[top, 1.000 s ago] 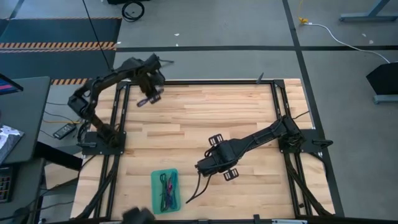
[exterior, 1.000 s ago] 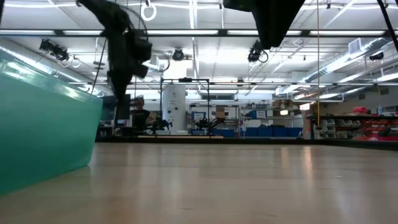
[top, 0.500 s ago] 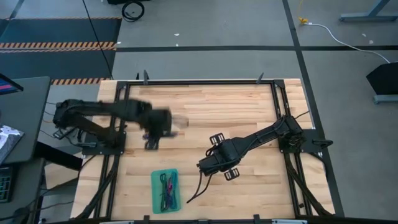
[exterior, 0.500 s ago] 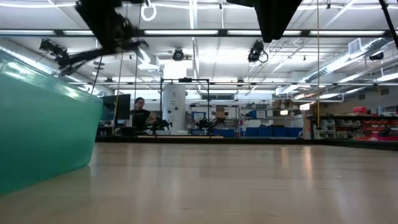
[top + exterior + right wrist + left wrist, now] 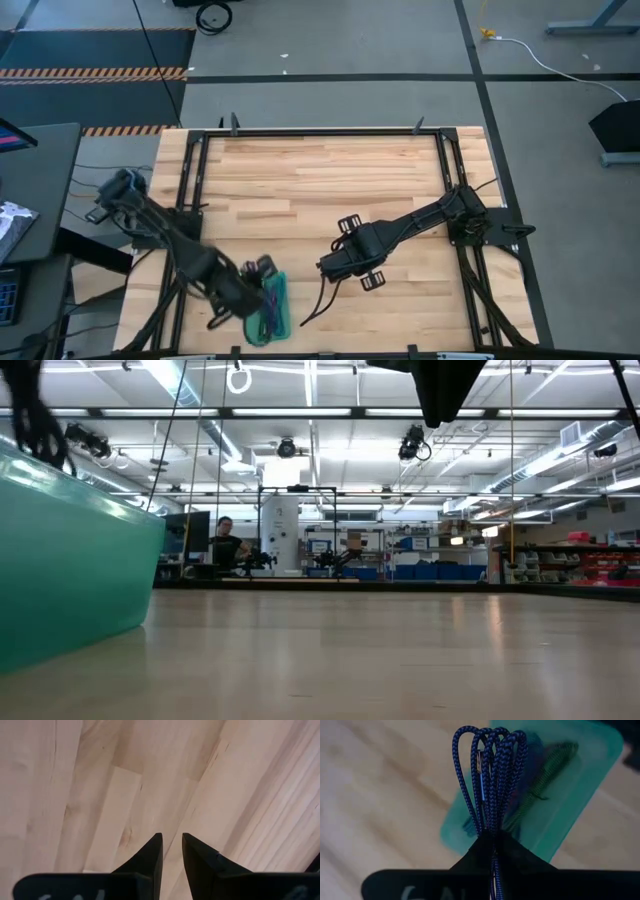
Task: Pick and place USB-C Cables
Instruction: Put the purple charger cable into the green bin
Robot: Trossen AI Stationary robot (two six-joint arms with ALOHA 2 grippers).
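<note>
Wooden table (image 5: 330,180) carries a teal tray (image 5: 280,310) near its front edge, where the left gripper (image 5: 492,837), pinched tight on a blue cable (image 5: 490,775), hangs over it, while the right gripper (image 5: 171,845) waits mid-table, fingers slightly parted, empty.

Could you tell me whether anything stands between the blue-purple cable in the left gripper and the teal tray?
Nothing visible does. The left gripper is shut on the blue-purple cable right over the teal tray, whose top is open. Other cables already lie in it. The right gripper waits over bare table.
</note>
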